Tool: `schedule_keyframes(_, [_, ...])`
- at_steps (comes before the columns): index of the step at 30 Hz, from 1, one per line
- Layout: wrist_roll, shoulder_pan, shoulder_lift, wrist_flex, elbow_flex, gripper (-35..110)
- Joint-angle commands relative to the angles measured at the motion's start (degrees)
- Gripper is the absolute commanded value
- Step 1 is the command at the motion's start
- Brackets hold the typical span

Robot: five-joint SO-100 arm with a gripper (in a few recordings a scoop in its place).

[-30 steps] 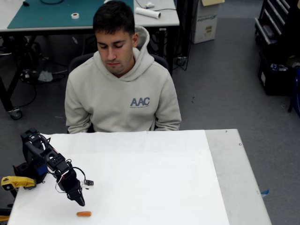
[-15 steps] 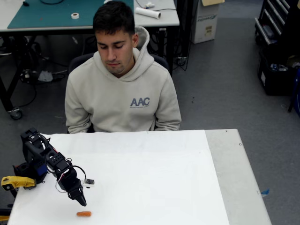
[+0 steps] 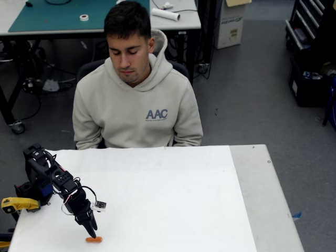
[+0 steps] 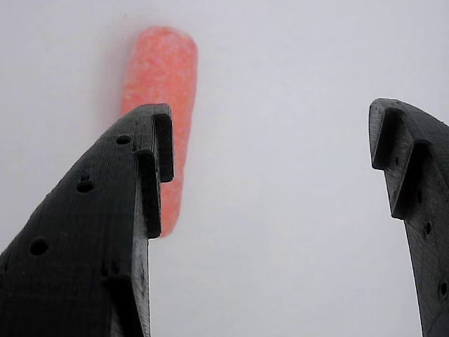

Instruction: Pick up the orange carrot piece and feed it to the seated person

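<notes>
The orange carrot piece (image 3: 94, 239) lies on the white table near its front left corner. My black gripper (image 3: 92, 233) hangs just above it, tips almost at the carrot. In the wrist view the gripper (image 4: 270, 130) is open, and the carrot piece (image 4: 163, 91) lies lengthwise, partly behind the left finger (image 4: 112, 232), not centred in the gap. The right finger (image 4: 414, 182) is far from it. The seated person (image 3: 135, 100) in a beige hoodie sits behind the table's far edge, looking down.
A yellow part (image 3: 18, 203) sits beside the arm's base at the table's left edge. The white sheet (image 3: 173, 199) covers most of the table; a grey strip (image 3: 268, 210) runs along its right side. Another table stands behind the person.
My gripper has moved slightly toward the carrot piece, its tips now nearly touching it. The carrot and the person have not moved.
</notes>
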Motion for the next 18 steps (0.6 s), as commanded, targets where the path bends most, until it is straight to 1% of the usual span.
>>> schedule_keyframes(1, [-0.2, 1.2, -1.4, 0.1, -4.2, 23])
schedule_keyframes(7, [-0.2, 3.7, -5.6, 0.0, -4.2, 23])
schedule_keyframes(18, [-0.1, 6.4, -6.4, 0.0, -4.2, 23])
